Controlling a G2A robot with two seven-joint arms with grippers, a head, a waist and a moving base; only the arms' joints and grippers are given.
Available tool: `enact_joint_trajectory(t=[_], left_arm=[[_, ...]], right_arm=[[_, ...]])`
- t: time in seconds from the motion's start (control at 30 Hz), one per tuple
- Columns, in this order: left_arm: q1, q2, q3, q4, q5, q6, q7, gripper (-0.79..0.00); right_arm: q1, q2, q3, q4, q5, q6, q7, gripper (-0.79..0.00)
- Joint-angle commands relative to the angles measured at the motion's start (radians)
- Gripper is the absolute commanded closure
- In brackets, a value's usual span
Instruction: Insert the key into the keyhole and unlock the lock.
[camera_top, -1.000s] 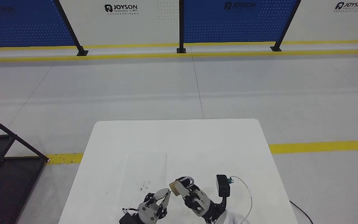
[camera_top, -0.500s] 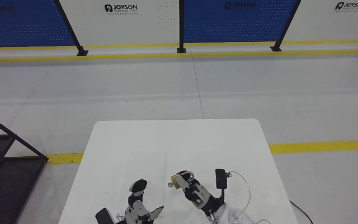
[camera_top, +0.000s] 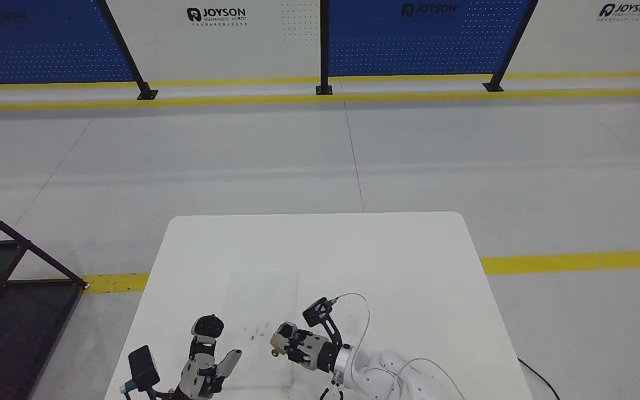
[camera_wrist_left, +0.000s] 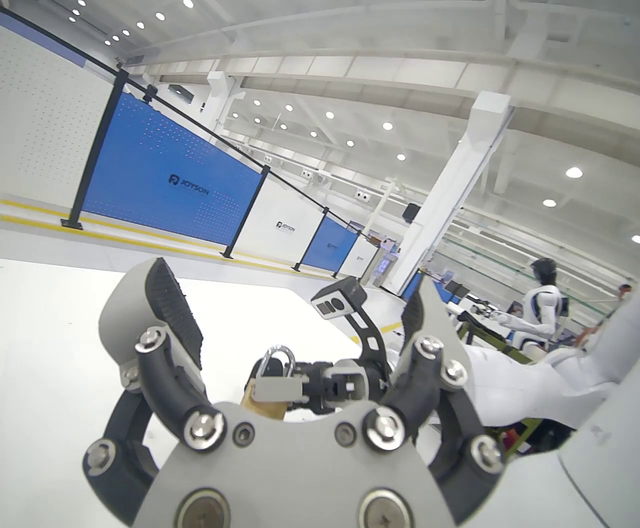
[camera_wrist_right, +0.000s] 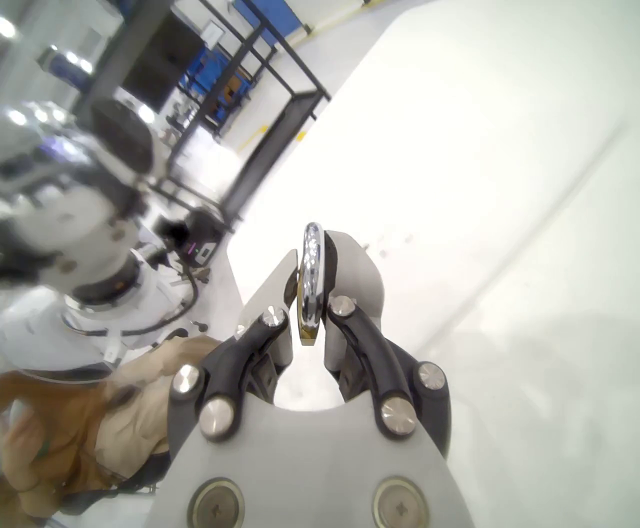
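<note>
A brass padlock (camera_top: 287, 339) with a silver shackle (camera_wrist_right: 312, 265) is held above the white table (camera_top: 400, 260) near its front edge. My right gripper (camera_top: 298, 346) is shut on it, one finger on each flat side of the shackle. A small key (camera_top: 274, 351) pokes out of the lock's bottom end, pointing at my left gripper. My left gripper (camera_top: 218, 345) stands open a short way to the left, holding nothing. In the left wrist view the padlock (camera_wrist_left: 272, 385) shows beyond the gap between the spread fingers (camera_wrist_left: 170, 310).
A thin clear mat (camera_top: 262, 295) lies on the table just beyond the grippers, with a few dark specks (camera_top: 258, 325) on it. A black metal frame (camera_top: 30, 265) stands off the table's left side. The far half of the table is bare.
My left gripper was at the lock's key end, then came away open and moved left. The right arm has carried the padlock left and nearer the front edge.
</note>
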Motion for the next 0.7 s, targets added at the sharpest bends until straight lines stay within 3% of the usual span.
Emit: enact_joint_trajectory(t=[0.0,0.03,0.07,0.1,0.43,0.67], left_arm=[[-0.003,-0.002,-0.002,0.001,-0.012,0.028,-0.014,-0.785],[-0.007,-0.003,-0.003,0.003,-0.007,0.045,-0.019,-0.785],[-0.008,-0.004,0.001,0.005,-0.006,0.049,-0.026,-0.785],[-0.011,-0.005,0.006,0.007,-0.013,0.042,-0.032,-0.785],[-0.032,-0.011,-0.001,0.031,-0.033,0.029,-0.035,-0.785],[-0.033,-0.014,-0.013,0.041,-0.038,0.017,-0.024,-0.785]], right_arm=[[0.022,-0.013,-0.029,0.027,-0.009,0.024,-0.004,-0.135],[0.030,-0.019,-0.039,0.040,-0.012,0.033,-0.008,-0.296],[0.038,-0.024,-0.048,0.051,-0.015,0.041,-0.011,-0.659],[0.045,-0.029,-0.056,0.060,-0.019,0.048,-0.015,-0.785],[0.031,-0.028,-0.058,0.057,-0.077,0.027,-0.058,-0.785],[-0.023,-0.007,-0.031,-0.007,-0.087,-0.061,-0.091,-0.785]])
